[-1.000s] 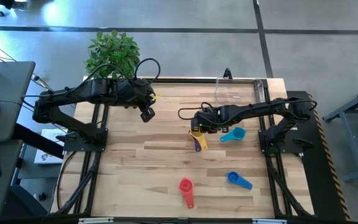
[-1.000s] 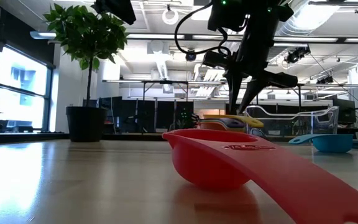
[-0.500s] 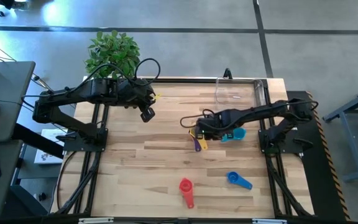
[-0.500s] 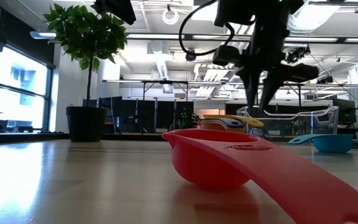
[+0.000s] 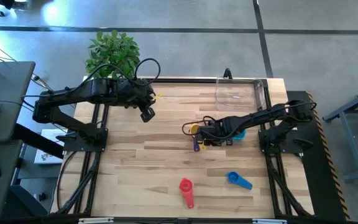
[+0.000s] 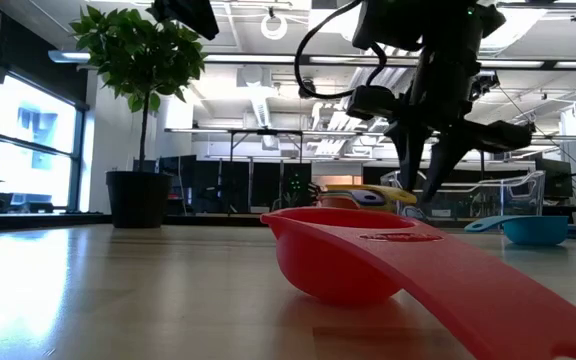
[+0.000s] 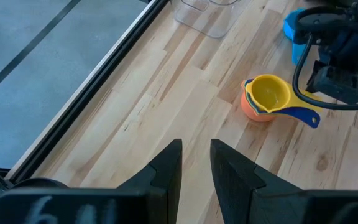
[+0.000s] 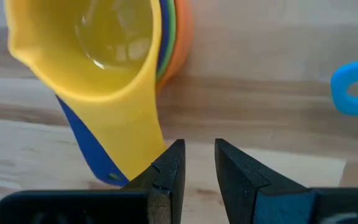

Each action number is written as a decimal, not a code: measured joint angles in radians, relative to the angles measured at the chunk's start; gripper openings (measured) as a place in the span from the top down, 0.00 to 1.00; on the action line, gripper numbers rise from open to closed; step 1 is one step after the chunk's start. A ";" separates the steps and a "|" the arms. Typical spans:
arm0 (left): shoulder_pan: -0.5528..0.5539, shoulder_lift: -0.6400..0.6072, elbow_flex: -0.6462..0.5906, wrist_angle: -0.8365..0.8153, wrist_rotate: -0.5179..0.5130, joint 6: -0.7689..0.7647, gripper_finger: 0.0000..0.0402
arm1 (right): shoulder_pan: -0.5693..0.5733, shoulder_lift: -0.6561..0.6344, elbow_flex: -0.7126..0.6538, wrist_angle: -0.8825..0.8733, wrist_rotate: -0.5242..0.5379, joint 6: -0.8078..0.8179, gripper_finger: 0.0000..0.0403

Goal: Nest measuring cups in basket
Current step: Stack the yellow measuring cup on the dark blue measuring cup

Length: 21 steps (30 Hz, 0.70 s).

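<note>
A nested stack of measuring cups [image 5: 195, 130] rests on the table with its handles toward the near edge. The yellow cup [image 8: 92, 43] is on top, over green and orange rims and a dark blue handle [image 8: 89, 149]. My right gripper [image 8: 200, 155] is partly open, low beside the free end of the yellow handle, on the stack's right [image 5: 207, 138]. The light blue cup [image 5: 238, 132] lies partly under the right arm. The blue cup [image 5: 234, 178] and the red cup [image 5: 185, 185] lie near the front. The clear basket [image 5: 238, 93] stands at the far right. My left gripper [image 5: 146, 115] waits, partly open, above the far left. My right gripper has one finger [image 8: 163, 165] in front of the free end of the yellow handle [image 8: 143, 140]. I cannot tell whether it touches the handle.
A potted plant [image 5: 112, 53] stands beyond the table's far left corner. The red cup [image 6: 338, 260] lies close in front of the low camera. There is bare wood at the table's left and middle.
My right gripper has moved from above the cup stack toward the table's right and near edges, and now stands beside the handles. The stack stays in place.
</note>
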 joint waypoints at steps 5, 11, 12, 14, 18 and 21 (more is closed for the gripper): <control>0.000 0.000 0.000 0.000 0.000 0.000 0.81 | 0.000 0.000 -0.001 0.041 -0.013 -0.003 0.81; 0.000 0.000 0.000 0.000 0.000 0.000 0.81 | 0.000 0.000 -0.001 0.109 -0.012 -0.031 0.81; 0.000 0.000 0.000 0.000 0.000 0.000 0.81 | 0.000 0.000 -0.001 0.117 -0.011 -0.036 0.81; 0.000 0.000 0.000 0.000 0.000 0.000 0.81 | 0.000 0.000 -0.001 0.120 -0.010 -0.038 0.81; 0.000 0.000 0.000 0.000 0.000 0.000 0.81 | 0.000 0.000 -0.001 0.116 -0.004 -0.038 0.81; 0.000 0.000 0.000 0.000 0.000 0.000 0.81 | 0.000 0.000 -0.001 0.094 -0.009 -0.024 0.81</control>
